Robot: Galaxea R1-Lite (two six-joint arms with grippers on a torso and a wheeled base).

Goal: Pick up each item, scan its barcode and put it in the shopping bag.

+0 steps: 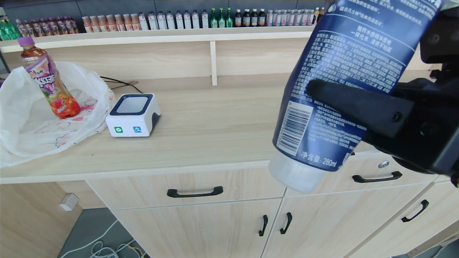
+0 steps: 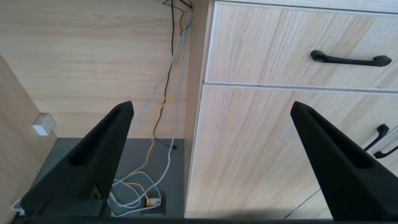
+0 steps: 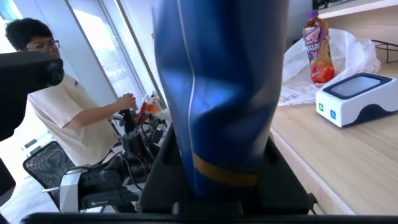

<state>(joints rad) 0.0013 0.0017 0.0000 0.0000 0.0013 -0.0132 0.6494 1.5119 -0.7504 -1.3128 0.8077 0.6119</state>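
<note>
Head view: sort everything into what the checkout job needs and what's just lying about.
Job: blue tube in the right claw; barcode scanner; shopping bag; drink bottle already in the bag.
Lying about: shelf bottles; cupboard drawers; floor cables; wall socket.

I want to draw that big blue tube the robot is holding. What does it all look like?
The blue tube is dark blue, plastic-looking, covered in small white print, with a white barcode patch near its lower end and a see-through cap below that. The right wrist view shows a gold band on its other side. It is tilted, cap downward, in the air near the front edge of the counter. Only the right gripper touches it, shut on its middle.
</note>
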